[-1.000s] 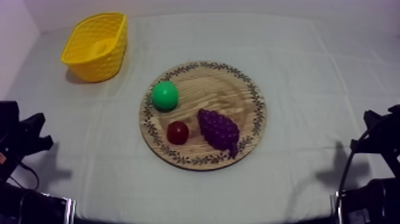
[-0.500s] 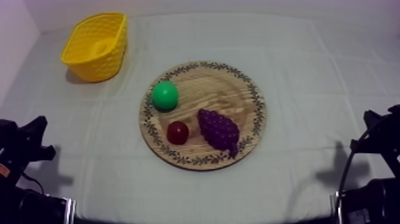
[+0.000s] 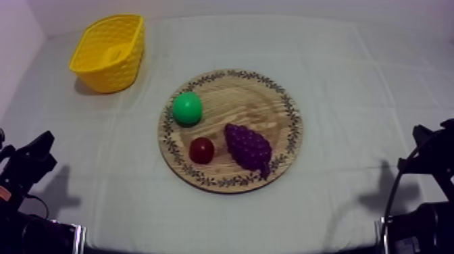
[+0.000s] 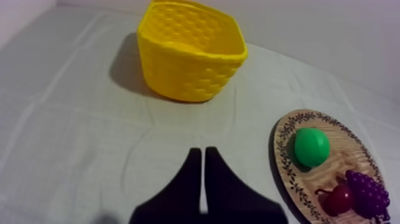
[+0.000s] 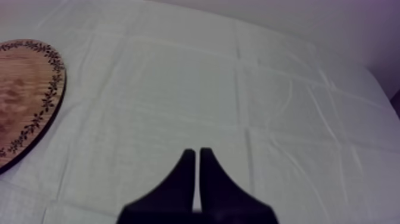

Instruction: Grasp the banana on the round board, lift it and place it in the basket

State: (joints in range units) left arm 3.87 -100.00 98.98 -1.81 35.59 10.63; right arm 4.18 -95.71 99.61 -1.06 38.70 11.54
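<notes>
Since the wooden board (image 3: 270, 94) carries no banana, the left claw (image 4: 202, 152) has nothing to hold; it is clenched on nothing, a narrow black wedge over the cloth (image 3: 351, 67), which I read as a rest pose after delivery; the yellow basket (image 4: 184, 77) stands upright well ahead of that claw; a pale curved shape in its hollow, seen from above, is most likely the banana (image 3: 115, 53), so I judge the task's thing already dropped where it belongs, though the left wrist view meets the basket's wall and cannot confirm it; ahead of the left claw and off to its right lies the board, between the 2 claws, where either arm could reach it; it bears 3 fruits: a green round fruit (image 3: 187, 108) on the side toward the left claw, then a small red fruit (image 3: 201, 150) just beside a bunch of grapes (image 3: 248, 146); the right claw (image 5: 197, 154) is likewise clenched empty, with bare cloth straight ahead and the board's patterned rim well off to its left; it sits parked, I judge, because the basket lies on the other arm's side.

Against the top view of 1 second ago, the left claw is in much the same place, and it is now still; basket, board, 3 fruits and right claw have not moved.
</notes>
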